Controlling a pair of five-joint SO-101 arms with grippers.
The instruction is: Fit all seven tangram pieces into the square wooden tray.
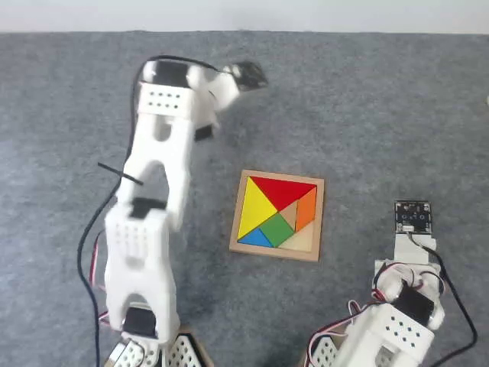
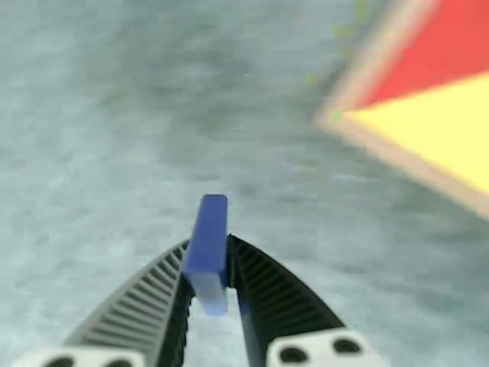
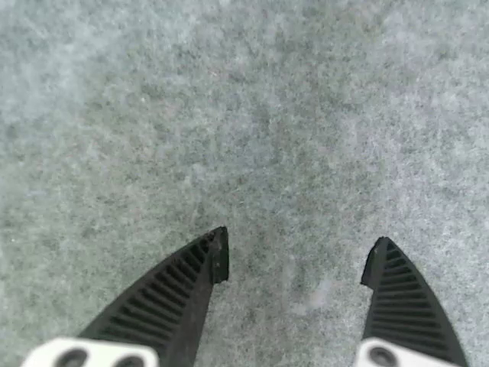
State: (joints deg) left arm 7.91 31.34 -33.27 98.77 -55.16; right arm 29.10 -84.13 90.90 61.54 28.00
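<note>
**Q:** Tangram tray (image 1: 304, 241), contents?
**A:** Red triangle (image 1: 283, 189), yellow triangle (image 1: 256, 206), green square (image 1: 275, 227), blue triangle, orange piece (image 1: 306, 208); one corner bare. It sits on the grey surface (image 1: 382, 115).
**Q:** Fingers?
**A:** Left fingers (image 2: 160, 287) pinch a blue piece (image 2: 210, 222) near the tray; right fingers (image 3: 179, 294) spread.

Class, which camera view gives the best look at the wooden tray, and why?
The high view: the whole wooden tray lies in it. The left wrist view catches one blurred corner, with a red piece and a yellow piece. The right wrist view faces grey carpet.
</note>
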